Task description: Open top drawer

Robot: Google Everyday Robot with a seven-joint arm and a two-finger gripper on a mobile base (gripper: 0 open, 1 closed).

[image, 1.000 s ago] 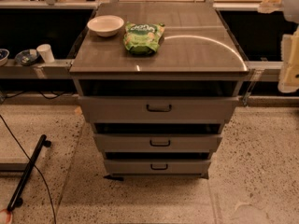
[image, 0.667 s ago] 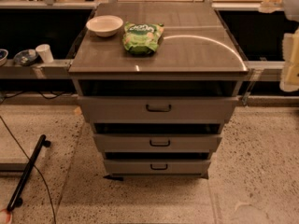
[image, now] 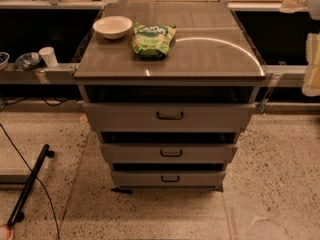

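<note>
The top drawer (image: 169, 117) is found right under the cabinet top (image: 210, 54), above two smaller drawers (image: 170, 153) (a bowl (image: 112, 26) and green bag (image: 153, 39) are sat on top). The gripper can't be made out for certain, so its grip can't be told.

— What sort of place is this, a kitchen?

— More a test lab or workshop, I'd say. That grey steel cabinet (image: 210, 59) stands on a hard speckled floor (image: 280, 184), with a metal rail (image: 40, 75) running off to its left.

— But there's a bowl (image: 113, 26) and a snack bag (image: 153, 39) on top of it.

— Sitting straight on the metal, though. Left of the cabinet a cable (image: 30, 169) trails loose over the floor, beside a black stand (image: 31, 184). Whether any of the gripper's in view, I can't tell.
</note>
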